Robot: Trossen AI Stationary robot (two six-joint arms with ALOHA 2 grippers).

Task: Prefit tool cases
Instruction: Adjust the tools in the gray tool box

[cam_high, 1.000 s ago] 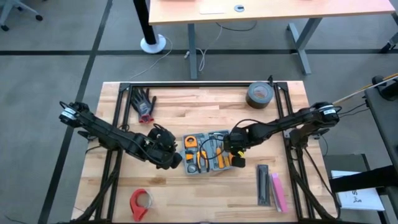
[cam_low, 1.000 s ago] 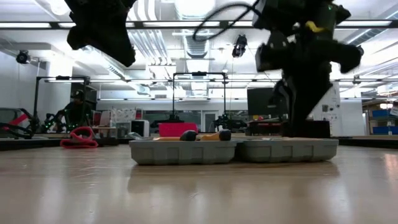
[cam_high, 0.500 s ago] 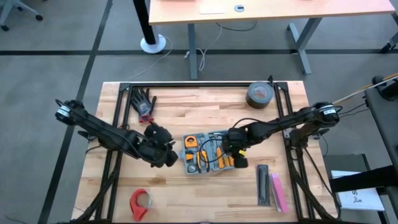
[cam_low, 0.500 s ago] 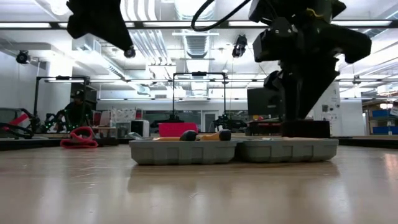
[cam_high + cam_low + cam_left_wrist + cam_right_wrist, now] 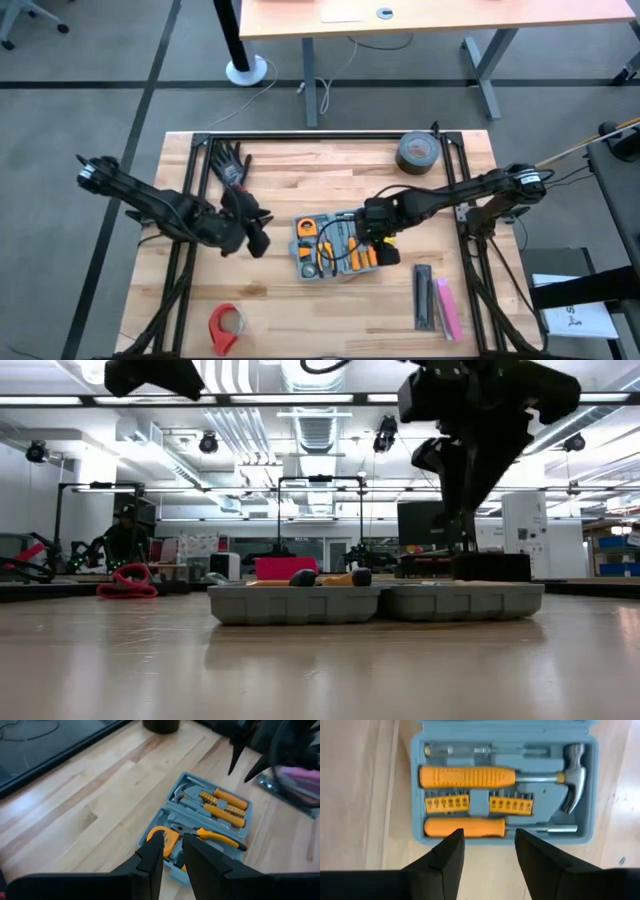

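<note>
The blue-grey tool case (image 5: 336, 247) lies open and flat on the wooden table, both halves side by side. It holds orange-handled tools: a hammer (image 5: 512, 776), a screwdriver (image 5: 470, 826), pliers (image 5: 215, 836) and a tape measure. My right gripper (image 5: 487, 840) hangs open above the case's right half, fingers pointing down, nothing between them. My left gripper (image 5: 173, 844) is raised to the left of the case (image 5: 207, 827) and slants down toward it. Its fingers stand a narrow gap apart with nothing between them.
A black and red glove (image 5: 231, 166) lies at the far left and a grey tape roll (image 5: 417, 152) at the far right. A red tape ring (image 5: 226, 325) sits near the front edge. Black and pink bars (image 5: 436, 298) lie right of the case. A black frame rims the table.
My right gripper has risen straight up off the case's right half, where its fingers stood low a second ago. My left gripper has drawn back from the case toward the table's left edge and has climbed. The case has stayed in place.
</note>
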